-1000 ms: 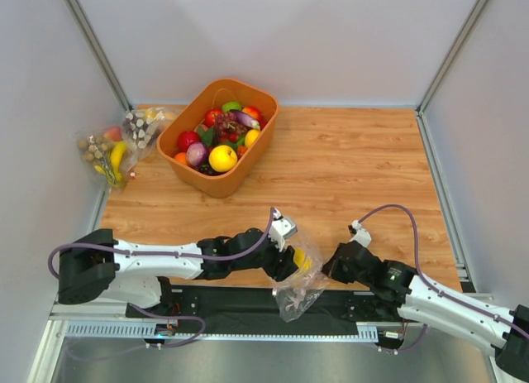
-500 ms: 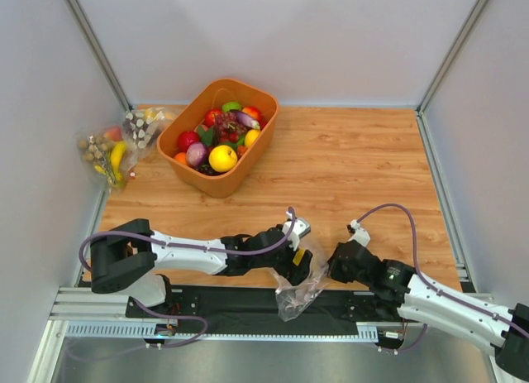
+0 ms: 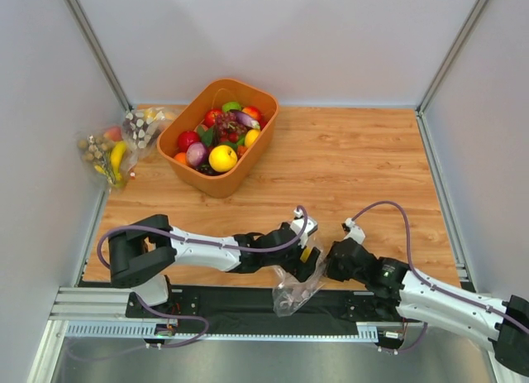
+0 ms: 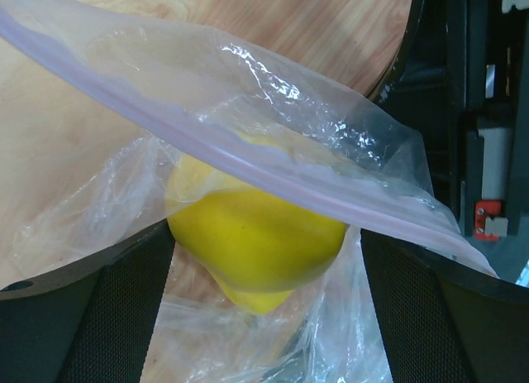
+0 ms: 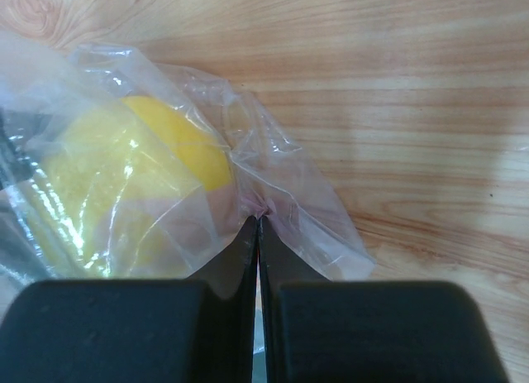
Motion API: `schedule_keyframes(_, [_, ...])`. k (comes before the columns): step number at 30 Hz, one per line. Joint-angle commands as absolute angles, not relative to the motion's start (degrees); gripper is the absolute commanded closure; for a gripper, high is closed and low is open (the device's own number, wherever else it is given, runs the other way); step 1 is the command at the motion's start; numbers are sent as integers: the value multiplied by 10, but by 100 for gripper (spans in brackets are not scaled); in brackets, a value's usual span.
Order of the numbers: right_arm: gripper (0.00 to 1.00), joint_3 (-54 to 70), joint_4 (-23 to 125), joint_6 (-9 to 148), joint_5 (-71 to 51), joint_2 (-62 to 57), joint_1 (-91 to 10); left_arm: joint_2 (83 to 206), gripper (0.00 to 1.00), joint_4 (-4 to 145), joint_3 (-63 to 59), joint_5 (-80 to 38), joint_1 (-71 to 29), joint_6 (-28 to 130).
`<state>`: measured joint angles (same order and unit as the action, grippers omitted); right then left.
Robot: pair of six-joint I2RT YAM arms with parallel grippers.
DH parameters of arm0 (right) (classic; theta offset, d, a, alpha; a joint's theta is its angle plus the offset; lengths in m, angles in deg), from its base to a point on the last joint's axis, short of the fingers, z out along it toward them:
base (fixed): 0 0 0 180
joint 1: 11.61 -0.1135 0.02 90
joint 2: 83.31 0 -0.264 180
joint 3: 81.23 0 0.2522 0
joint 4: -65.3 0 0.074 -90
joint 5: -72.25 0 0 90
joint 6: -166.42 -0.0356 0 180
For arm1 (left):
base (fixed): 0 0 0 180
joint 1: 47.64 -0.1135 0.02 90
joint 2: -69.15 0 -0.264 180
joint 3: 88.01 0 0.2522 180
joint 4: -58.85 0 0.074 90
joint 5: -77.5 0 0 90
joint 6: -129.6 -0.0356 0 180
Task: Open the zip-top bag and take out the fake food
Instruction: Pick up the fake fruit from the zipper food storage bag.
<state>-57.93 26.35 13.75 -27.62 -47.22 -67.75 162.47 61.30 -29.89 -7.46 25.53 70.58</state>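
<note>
The zip-top bag [image 3: 293, 290] lies at the near edge of the table [image 3: 364, 168], its crumpled lower part hanging over the black rail [image 3: 207, 304] between the two arms. Inside it sits one piece of fake food, a yellow round fruit [image 4: 256, 242], seen through the clear film. The zip strip [image 4: 248, 164] runs slantwise across the left wrist view, just over the fruit. The left gripper [image 3: 307, 257] has its fingers spread wide on either side of the fruit, with the film between; whether they press on it cannot be told. The right gripper [image 5: 256, 222] has its fingers pressed together, pinching a fold of the bag's film just beside the fruit, with bare wood beyond. The two grippers are close together at the bag. Well apart, at the far left of the table, stands an orange basket [image 3: 235, 180] full of coloured produce. Beside it, at the left wall, lie other clear bags [image 3: 111, 147] showing a banana and nuts.
</note>
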Motion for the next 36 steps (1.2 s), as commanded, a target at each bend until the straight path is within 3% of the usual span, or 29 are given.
schedule_keyframes(1, [100, -576, 267, 156, -265, -457, -685, 1642, 1, 597, -273, -68, 257, 694])
schedule_keyframes(4, [100, -578, 270, 156, -265, -456, -687, 1664, 10, 597, -262, -82, 257, 690])
schedule_keyframes(5, [100, -579, 270, 155, -266, -457, -688, 1671, 28, 599, -259, -86, 256, 690])
schedule_keyframes(7, [100, -582, 265, 152, -268, -458, -687, 1682, 43, 600, -256, -97, 257, 692])
schedule_keyframes(8, [100, -582, 261, 150, -271, -460, -687, 1683, 56, 603, -258, -98, 256, 693])
schedule_keyframes(12, [100, -584, 231, 141, -291, -475, -687, 1648, 78, 622, -281, -88, 256, 689])
schedule_keyframes(30, [100, -543, 191, 142, -318, -464, -698, 1450, 74, 722, -360, -94, 256, 667])
schedule_keyframes(33, [91, -504, 198, 175, -301, -517, -700, 1450, 74, 757, -359, -65, 249, 661])
schedule_keyframes(36, [60, -476, 223, 219, -259, -569, -701, 1443, 74, 759, -365, -77, 243, 661])
